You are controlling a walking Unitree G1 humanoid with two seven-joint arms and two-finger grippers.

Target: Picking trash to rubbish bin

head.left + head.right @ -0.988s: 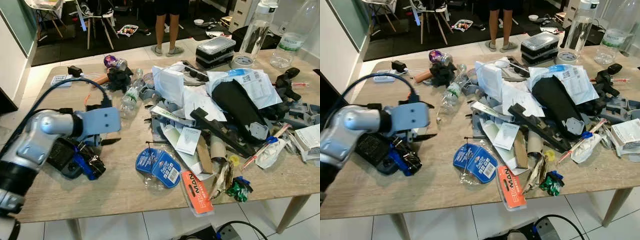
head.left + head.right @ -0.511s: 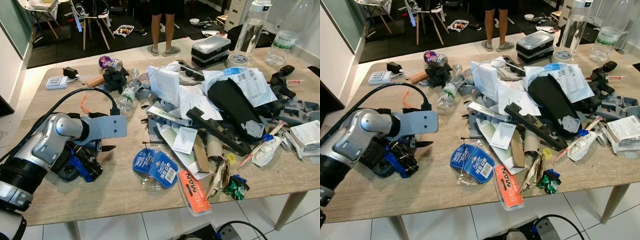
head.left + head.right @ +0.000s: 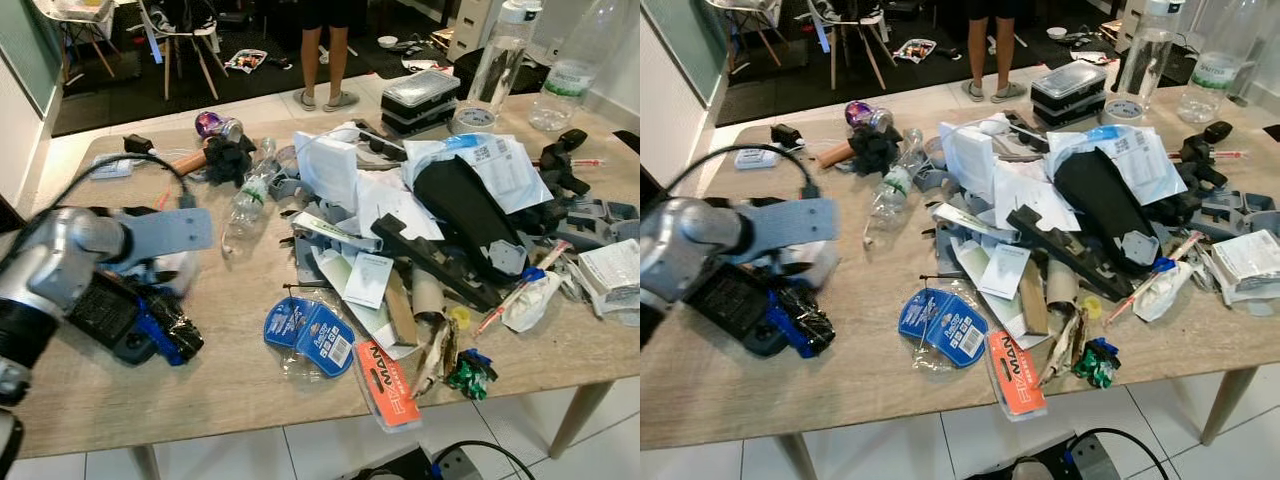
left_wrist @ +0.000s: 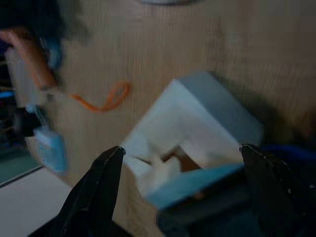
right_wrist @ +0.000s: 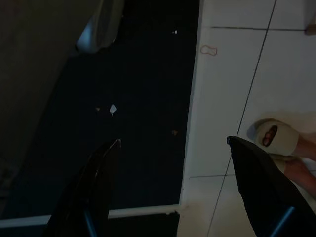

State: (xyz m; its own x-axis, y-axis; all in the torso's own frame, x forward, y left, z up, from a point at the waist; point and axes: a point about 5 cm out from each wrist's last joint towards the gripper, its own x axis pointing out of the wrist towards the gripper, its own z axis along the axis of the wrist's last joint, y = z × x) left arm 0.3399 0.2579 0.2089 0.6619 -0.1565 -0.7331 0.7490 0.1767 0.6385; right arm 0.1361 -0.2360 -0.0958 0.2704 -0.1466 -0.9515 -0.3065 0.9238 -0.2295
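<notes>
White-blue carton (image 4: 197,143) flat on table (image 3: 230,380)

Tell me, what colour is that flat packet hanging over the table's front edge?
Orange packet, with black lettering; clearest in the left eye view.

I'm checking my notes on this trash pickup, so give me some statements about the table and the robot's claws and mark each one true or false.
1. The left claw is open above a white and light blue cardboard box. True.
2. The orange flat packet with black lettering lies in the middle of the light wooden table. False: it lies at the near edge, partly overhanging.
3. A person's legs stand on the floor beyond the table. True.
4. The right claw is shut on a bottle. False: it is open, above the floor, holding nothing.
</notes>
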